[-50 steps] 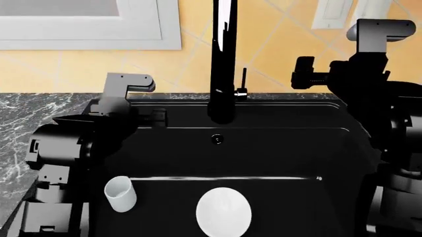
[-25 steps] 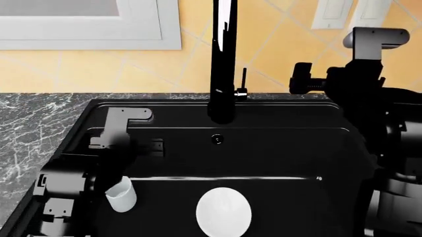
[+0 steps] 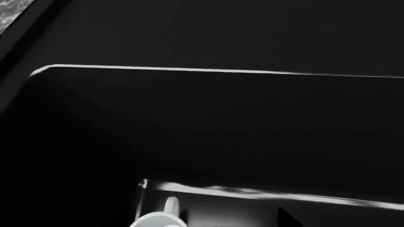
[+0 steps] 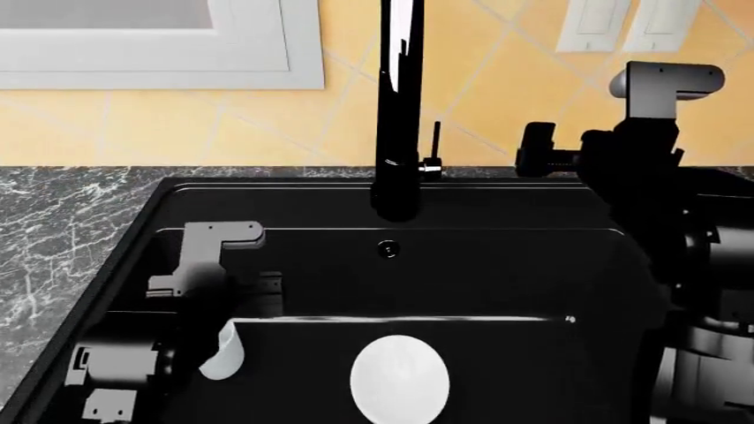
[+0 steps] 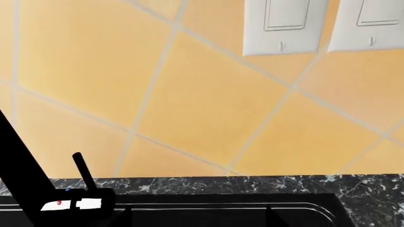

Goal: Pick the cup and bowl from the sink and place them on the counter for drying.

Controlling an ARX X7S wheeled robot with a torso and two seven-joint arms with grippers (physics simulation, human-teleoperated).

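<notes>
The white cup [image 4: 222, 352] stands in the black sink [image 4: 495, 274] at its near left, partly covered by my left arm. The left gripper [image 4: 267, 290] is down inside the basin just past and above the cup. In the left wrist view the cup's rim [image 3: 158, 220] shows close under the open left gripper [image 3: 208, 223], and contact cannot be made out. The white bowl [image 4: 401, 378] lies on the sink floor to the cup's right. My right gripper [image 4: 539, 150] hangs open and empty above the sink's back right corner, facing the tiled wall. The marble counter [image 4: 59, 212] borders the sink.
A tall black faucet [image 4: 398, 106] with a side lever [image 5: 83, 172] rises at the middle of the sink's back rim. A small round fitting [image 4: 388, 250] sits on the back wall. Light switches [image 5: 284, 23] and a white window frame [image 4: 154, 75] are on the tiles.
My left arm has come down from the sink's back left rim into the basin and now partly hides the cup. The right gripper has shifted slightly. Cup and bowl have not moved.
</notes>
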